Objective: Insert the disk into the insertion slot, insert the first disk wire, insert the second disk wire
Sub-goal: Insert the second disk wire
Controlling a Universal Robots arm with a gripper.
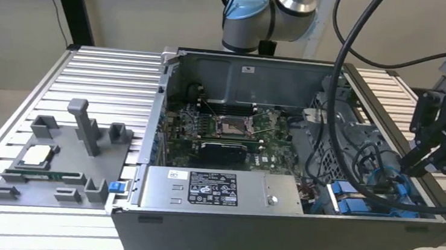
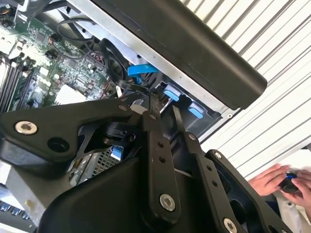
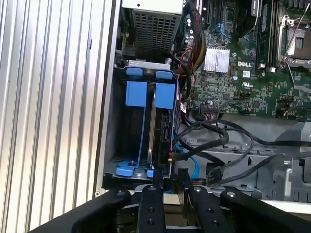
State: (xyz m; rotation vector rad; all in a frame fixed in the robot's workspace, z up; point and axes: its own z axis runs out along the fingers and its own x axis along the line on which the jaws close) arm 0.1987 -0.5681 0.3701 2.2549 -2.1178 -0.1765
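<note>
The disk (image 3: 163,127) stands edge-on in the insertion slot (image 3: 127,145), a grey metal bay with blue rails and tabs at the corner of the open computer case. In the exterior view the slot (image 1: 353,204) is at the case's front right. My black gripper (image 3: 171,180) hovers just over the disk's near end, in line with its edge. In the exterior view the gripper (image 1: 410,168) hangs above the case's right wall. A thin blue wire (image 3: 193,162) and black wires (image 3: 209,141) loop beside the disk. In the second wrist view the gripper (image 2: 166,104) points at the blue tabs (image 2: 171,92).
A grey labelled power-supply box (image 1: 201,187) lies along the case front, the motherboard (image 1: 222,131) behind it. A grey fixture (image 1: 58,159) with small parts sits on the ribbed aluminium table (image 1: 106,78). A person's hands (image 2: 277,179) are beside the table.
</note>
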